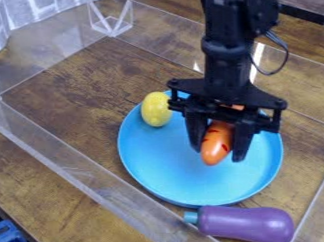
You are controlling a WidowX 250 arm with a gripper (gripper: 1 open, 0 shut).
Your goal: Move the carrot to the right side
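Observation:
The orange carrot (217, 143) hangs tip-down between the black fingers of my gripper (221, 141), which is shut on it. It sits just above the right half of the blue plate (160, 168). Its green top is hidden by the gripper body. The arm comes straight down from the top of the view.
A yellow lemon (155, 109) rests on the plate's upper-left rim. A purple eggplant (249, 225) lies on the wooden table just below the plate. Clear plastic walls (46, 147) run along the left and front sides.

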